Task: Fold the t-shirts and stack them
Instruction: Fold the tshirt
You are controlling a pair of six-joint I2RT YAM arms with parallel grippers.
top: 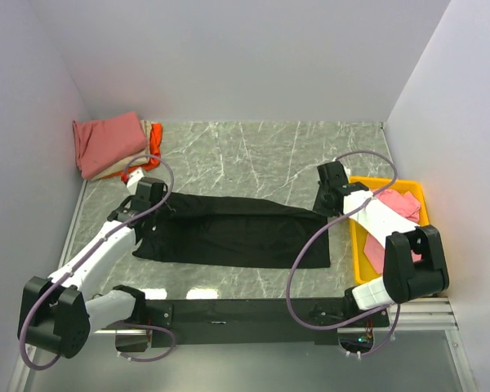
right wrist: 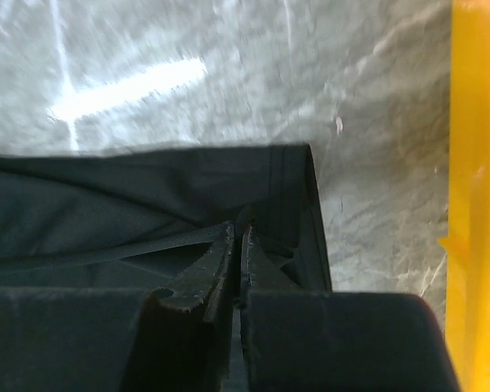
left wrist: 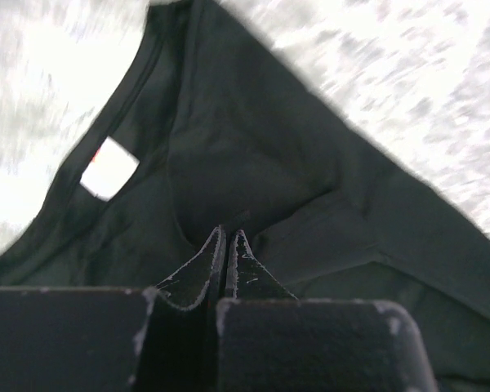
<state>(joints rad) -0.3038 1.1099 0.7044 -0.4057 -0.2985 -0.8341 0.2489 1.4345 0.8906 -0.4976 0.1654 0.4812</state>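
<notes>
The black t-shirt (top: pixel 237 233) lies in a long band across the middle of the table. My left gripper (top: pixel 158 206) is at its left end, near the collar. In the left wrist view the left gripper (left wrist: pixel 229 237) is shut, with the black t-shirt (left wrist: pixel 327 196) puckering into its tips, and the white neck tag (left wrist: pixel 109 167) sits up and to the left. My right gripper (top: pixel 324 204) is at the far right corner. The right wrist view shows the right gripper (right wrist: pixel 238 230) shut on a curl of the black t-shirt (right wrist: pixel 106 212) beside the hem.
A folded dusty-red t-shirt (top: pixel 108 143) tops a pile in the back left corner, with beige and orange cloth (top: pixel 154 147) under it. A yellow bin (top: pixel 358 245) on the right holds pink t-shirts (top: pixel 398 206). Its yellow wall (right wrist: pixel 478 163) stands close to the right gripper.
</notes>
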